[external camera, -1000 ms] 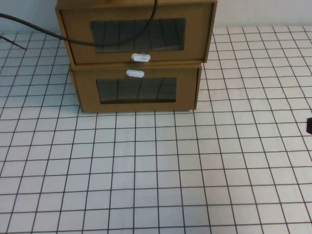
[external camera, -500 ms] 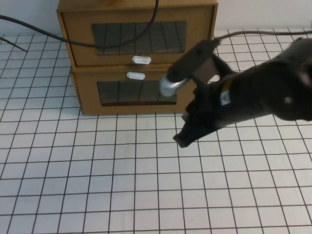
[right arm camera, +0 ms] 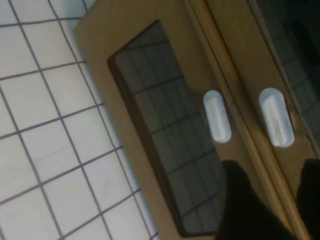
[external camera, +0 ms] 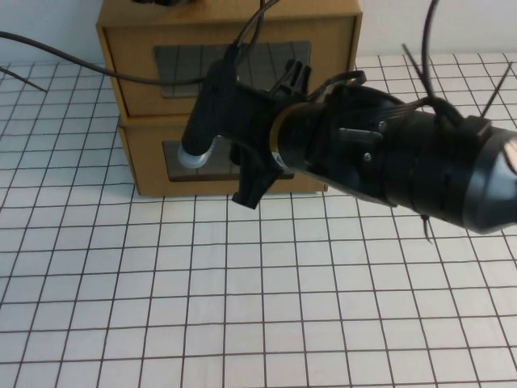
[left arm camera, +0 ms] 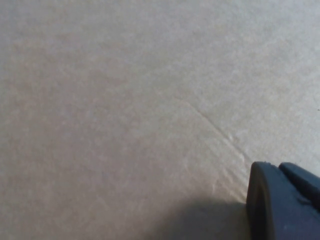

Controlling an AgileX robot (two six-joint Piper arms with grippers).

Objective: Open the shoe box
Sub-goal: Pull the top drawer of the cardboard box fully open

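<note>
Two brown cardboard shoe boxes are stacked at the table's back: the upper shoe box (external camera: 327, 48) on the lower shoe box (external camera: 145, 158), each with a dark window. My right arm (external camera: 363, 153) reaches across their fronts and hides both handles in the high view. In the right wrist view my right gripper (right arm camera: 280, 200) is open, its dark fingers (right arm camera: 245, 205) straddling the seam between the boxes, just short of the lower box's white handle (right arm camera: 217, 116) and the upper box's white handle (right arm camera: 276, 117). My left gripper (left arm camera: 285, 200) hovers close over plain cardboard.
The boxes stand on a white table with a black grid (external camera: 161, 307). Black cables (external camera: 65, 56) run in from the left across the upper box. A pale wall rises behind the boxes.
My right arm has swept in from the right edge and now sits in front of the boxes, covering both handles in the high view. The boxes have not moved.
</note>
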